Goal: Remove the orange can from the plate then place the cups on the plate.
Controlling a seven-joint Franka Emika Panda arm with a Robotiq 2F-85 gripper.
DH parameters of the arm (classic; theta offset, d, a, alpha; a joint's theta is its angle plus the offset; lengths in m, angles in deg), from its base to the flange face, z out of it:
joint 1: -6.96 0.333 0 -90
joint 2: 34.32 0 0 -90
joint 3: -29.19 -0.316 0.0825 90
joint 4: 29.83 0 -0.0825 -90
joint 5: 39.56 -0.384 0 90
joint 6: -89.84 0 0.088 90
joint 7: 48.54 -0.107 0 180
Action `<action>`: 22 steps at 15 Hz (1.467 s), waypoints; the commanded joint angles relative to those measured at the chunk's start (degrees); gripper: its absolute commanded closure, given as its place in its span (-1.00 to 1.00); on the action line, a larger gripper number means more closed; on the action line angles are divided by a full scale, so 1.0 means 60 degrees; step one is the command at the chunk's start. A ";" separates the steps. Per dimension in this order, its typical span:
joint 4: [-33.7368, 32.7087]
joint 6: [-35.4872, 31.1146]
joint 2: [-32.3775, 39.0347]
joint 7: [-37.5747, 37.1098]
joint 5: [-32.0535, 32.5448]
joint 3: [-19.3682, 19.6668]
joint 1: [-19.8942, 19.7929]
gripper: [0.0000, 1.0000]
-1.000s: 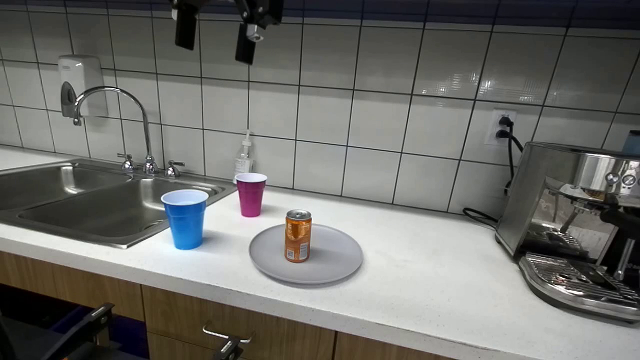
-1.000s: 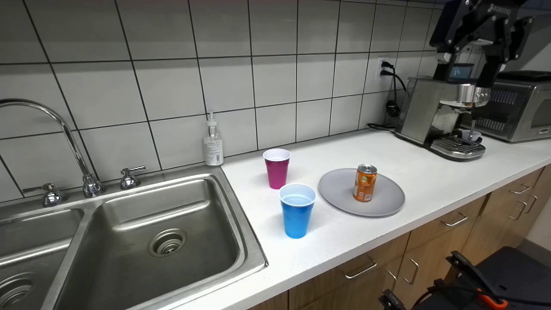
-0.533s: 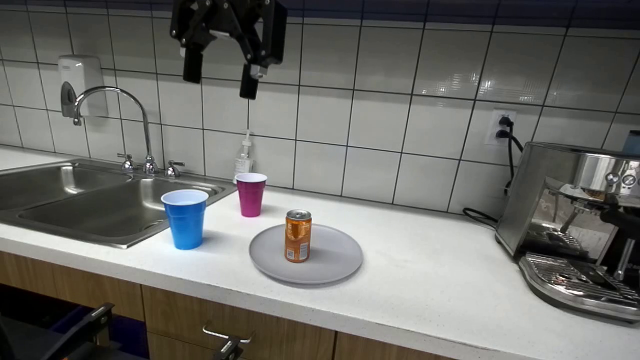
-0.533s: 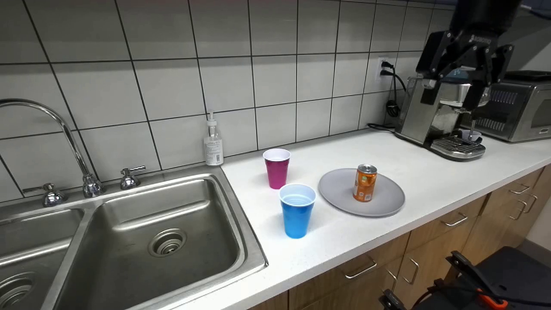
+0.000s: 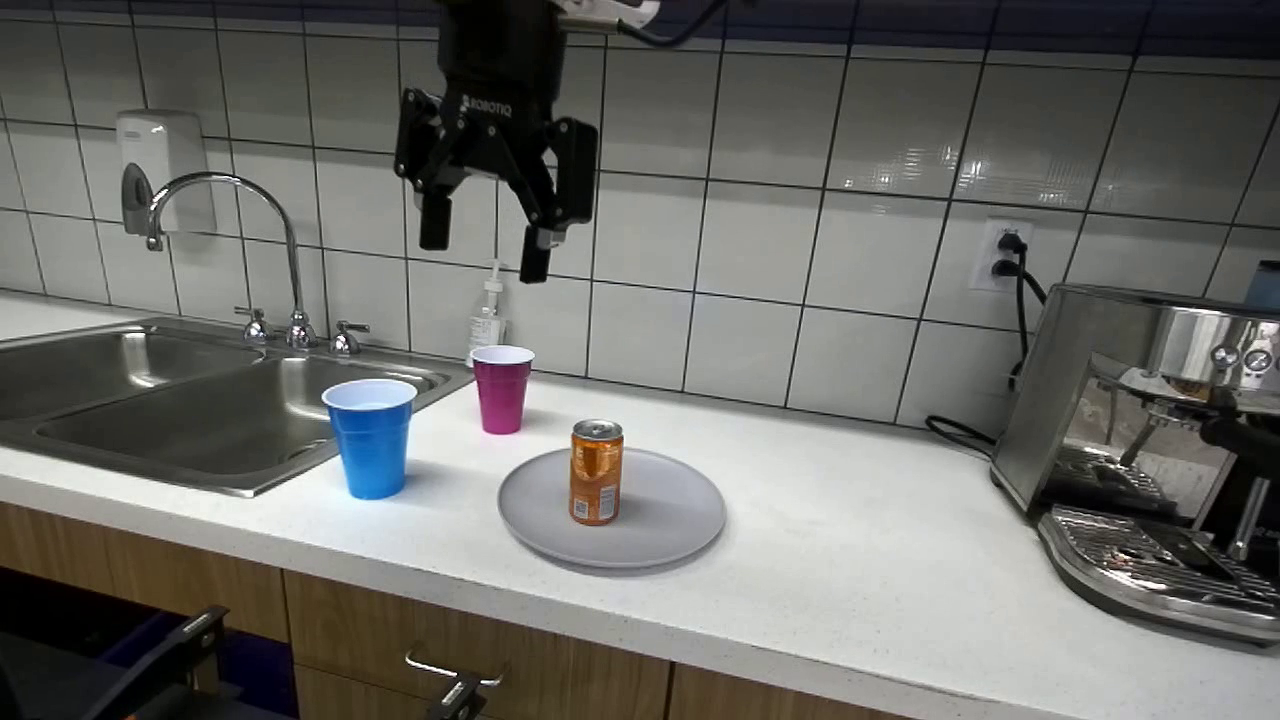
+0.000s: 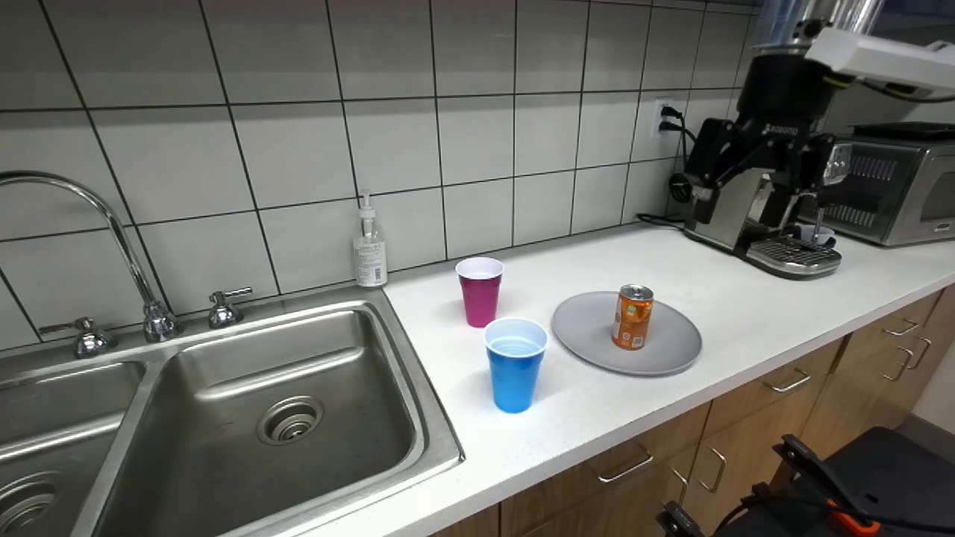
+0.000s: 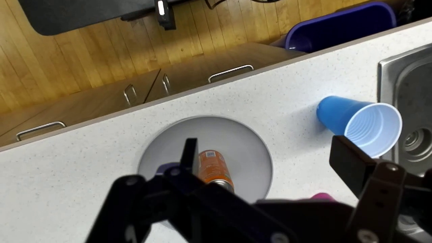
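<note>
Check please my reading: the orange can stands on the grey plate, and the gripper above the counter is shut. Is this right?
Not quite: the gripper is open, jaws apart in both exterior views. The orange can does stand on the grey plate.

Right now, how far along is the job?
Done: nothing; the small orange metal can stands on the round grey plate. Underway: nothing gripped; the black hand hangs open. Left: removing the can; the tapered blue plastic cup and tapered magenta plastic cup, standing off the plate, need placing.
</note>
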 commanded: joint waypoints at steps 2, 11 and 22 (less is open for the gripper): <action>-0.0139 -0.1344 0.1386 -0.0088 0.0047 -0.0121 -0.0354 -1.00; -0.0737 -0.3364 0.4048 -0.0867 0.0029 -0.0219 -0.0598 -1.00; -0.2310 -0.3778 0.6318 -0.1813 -0.0015 -0.0192 -0.0482 -1.00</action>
